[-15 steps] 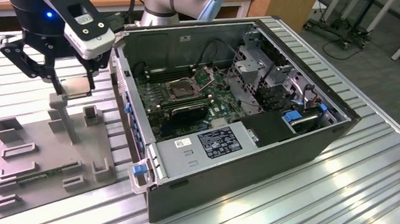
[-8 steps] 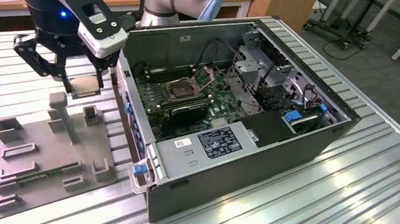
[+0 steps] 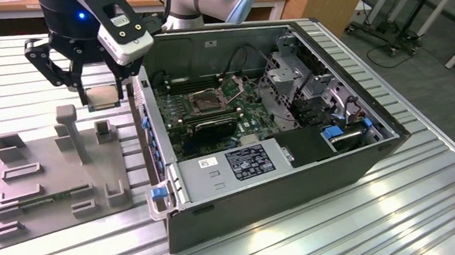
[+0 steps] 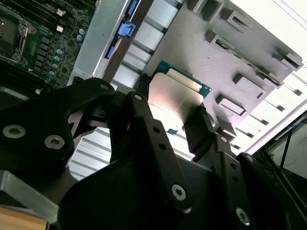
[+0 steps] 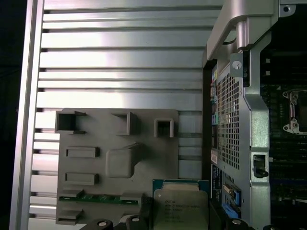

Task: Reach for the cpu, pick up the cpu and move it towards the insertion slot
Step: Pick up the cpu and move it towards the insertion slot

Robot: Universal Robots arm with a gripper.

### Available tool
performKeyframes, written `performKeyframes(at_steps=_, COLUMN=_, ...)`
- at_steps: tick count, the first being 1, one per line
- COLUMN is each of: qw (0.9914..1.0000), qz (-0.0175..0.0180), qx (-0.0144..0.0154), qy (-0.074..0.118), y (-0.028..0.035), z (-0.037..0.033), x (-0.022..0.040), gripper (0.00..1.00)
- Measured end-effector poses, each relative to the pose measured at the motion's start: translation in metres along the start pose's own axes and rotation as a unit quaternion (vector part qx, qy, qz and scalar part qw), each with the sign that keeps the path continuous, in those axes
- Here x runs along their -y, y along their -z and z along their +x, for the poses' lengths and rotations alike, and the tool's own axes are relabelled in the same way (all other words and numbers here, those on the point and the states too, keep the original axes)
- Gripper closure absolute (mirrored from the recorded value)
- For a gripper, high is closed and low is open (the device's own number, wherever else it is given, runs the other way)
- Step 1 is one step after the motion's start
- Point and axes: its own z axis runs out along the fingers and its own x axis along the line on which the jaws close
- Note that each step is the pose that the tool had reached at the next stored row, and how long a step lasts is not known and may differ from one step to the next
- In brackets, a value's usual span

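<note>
Held small flat silvery-faced square cpu (image 4: pixel 175 103) by opposite edges, black gripper (image 4: pixel 171 107) clamped on it; hung above grey plastic fixture (image 3: pixel 56 175), well apart from silver-framed square insertion slot (image 3: pixel 210 101) toward exterior view's right. Judged light, stiff, fragile: edge hold suited.

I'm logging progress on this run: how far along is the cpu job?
Done: the small flat silvery square cpu looks lifted clear of the grey plastic fixture.
In hand: the black gripper is shut on it above the fixture, outside the open computer case.
Left: the cpu is not yet over the square metal-framed insertion slot on the green board.
</note>
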Motion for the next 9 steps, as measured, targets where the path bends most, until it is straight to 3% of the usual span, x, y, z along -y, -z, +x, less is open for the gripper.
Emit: performKeyframes(at_steps=9, qw=1.00000, qz=0.0000, qx=0.0000, qy=0.000, y=0.0050, z=-0.0001, x=-0.0002, gripper=0.46)
